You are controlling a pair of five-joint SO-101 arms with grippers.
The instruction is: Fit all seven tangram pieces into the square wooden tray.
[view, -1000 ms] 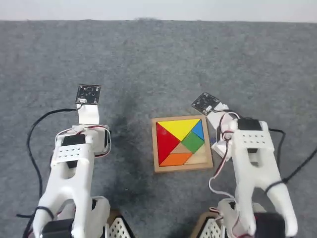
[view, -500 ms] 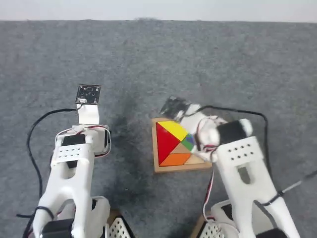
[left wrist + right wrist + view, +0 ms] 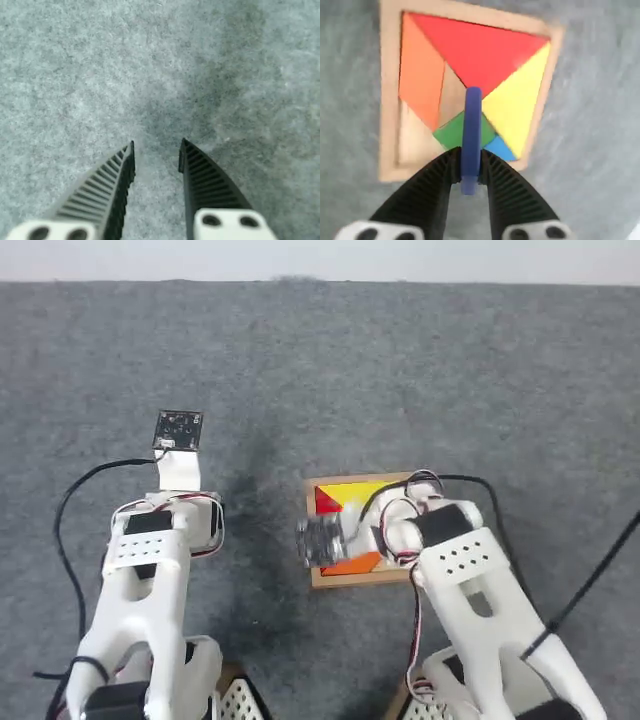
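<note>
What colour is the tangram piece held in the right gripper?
Dark blue: the piece in the right gripper shows best in the right wrist view.

The right hand (image 3: 470, 155), holding a blue piece (image 3: 471, 125), swung across the tray (image 3: 342, 579).

Setting: we record a robotics lab. Evidence: grey felt-covered desk (image 3: 400, 360), two white arms (image 3: 148, 570) (image 3: 480, 590), loose cables (image 3: 58, 530), bare pale wall (image 3: 320, 258).
</note>
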